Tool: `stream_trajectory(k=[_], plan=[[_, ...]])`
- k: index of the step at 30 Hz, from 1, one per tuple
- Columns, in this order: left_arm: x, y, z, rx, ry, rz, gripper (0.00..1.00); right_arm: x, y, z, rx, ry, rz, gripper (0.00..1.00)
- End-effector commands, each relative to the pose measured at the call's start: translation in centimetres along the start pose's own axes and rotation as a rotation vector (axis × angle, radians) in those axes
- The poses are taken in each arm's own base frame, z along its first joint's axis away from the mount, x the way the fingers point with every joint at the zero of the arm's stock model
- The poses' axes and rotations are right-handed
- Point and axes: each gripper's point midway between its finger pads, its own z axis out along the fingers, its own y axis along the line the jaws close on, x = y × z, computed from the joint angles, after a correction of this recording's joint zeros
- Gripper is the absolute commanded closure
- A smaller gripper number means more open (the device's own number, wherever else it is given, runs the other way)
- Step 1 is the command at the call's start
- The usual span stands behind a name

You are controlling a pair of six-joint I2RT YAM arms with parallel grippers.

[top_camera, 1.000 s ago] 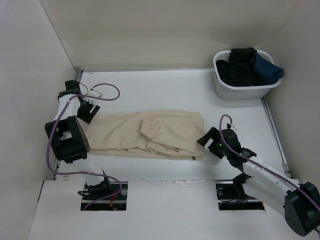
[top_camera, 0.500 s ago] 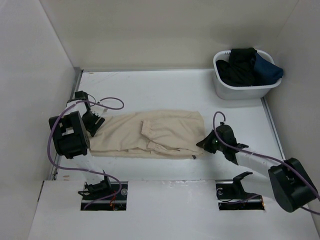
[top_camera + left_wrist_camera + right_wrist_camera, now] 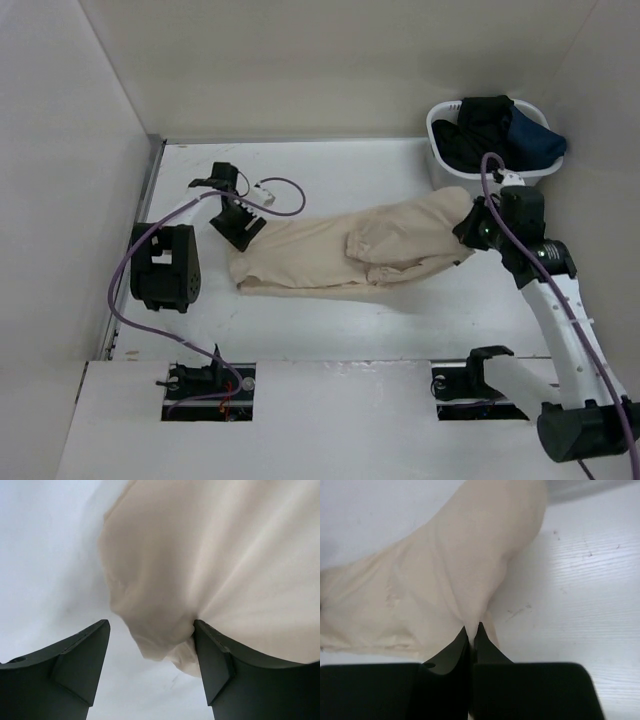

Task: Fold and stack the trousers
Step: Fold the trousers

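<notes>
Broadly, white bench (image 3: 330, 330) beneath everything, with the basket (image 3: 470, 186) at its far right corner; spread lengthwise over the bench, beige trousers (image 3: 330, 255), wrinkled, running from just beside the basket's near-left wall out to an end well apart from the basket; fabric bunched in a fold roughly midway along. Inside the basket, dark garments (image 3: 490, 130) heaped above the rim. Just beside the basket, on its near side, right end effector (image 3: 476, 228), clenched on the trousers' closest end; seen from the right wrist, both fingers (image 3: 452, 652) pressed together with cloth pinched between them and drawn into a taut ridge. Well apart from the basket, at the trousers' other end, left end effector (image 3: 238, 224), released; seen from the left wrist, fingers spread wide, a rumpled edge of cloth lying between them and touching the right-hand one, gripped by neither.
</notes>
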Motion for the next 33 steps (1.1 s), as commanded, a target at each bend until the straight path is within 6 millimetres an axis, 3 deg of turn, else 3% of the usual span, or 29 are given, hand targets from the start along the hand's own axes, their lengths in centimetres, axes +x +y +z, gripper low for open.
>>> stream_trajectory(k=[1, 5, 13, 19, 21, 27, 29, 33], plan=[[-4.4, -1.0, -0.9, 0.048, -0.100, -0.045, 0.33, 0.2, 0.2, -1.6, 0.087, 0.123, -0.283, 1.00], [-5.6, -1.3, -0.7, 0.079, -0.116, -0.065, 0.32, 0.3, 7.8, -0.6, -0.014, 0.203, -0.515, 1.00], [-1.8, 0.2, 1.1, 0.085, -0.038, -0.153, 0.33, 7.1, 25.6, 5.3, -0.209, 0.315, -0.957, 1.00], [-0.6, 0.6, 2.7, 0.098, -0.022, -0.185, 0.33, 12.3, 36.7, 6.2, -0.498, 0.282, -1.121, 1.00], [-0.6, 1.2, 2.8, 0.099, -0.033, -0.213, 0.33, 13.9, 38.5, 7.1, -0.554, 0.288, -1.060, 1.00], [-0.7, 3.7, 2.1, 0.099, -0.086, -0.323, 0.33, 18.5, 41.3, 10.2, -0.576, 0.228, -0.999, 0.98], [-0.8, 4.0, 2.0, 0.108, -0.097, -0.345, 0.33, 18.5, 43.1, 10.1, -0.611, 0.170, -0.940, 0.99], [-0.7, 3.7, 2.1, 0.128, -0.096, -0.362, 0.33, 15.5, 46.7, 9.2, -0.658, 0.026, -0.779, 1.00]])
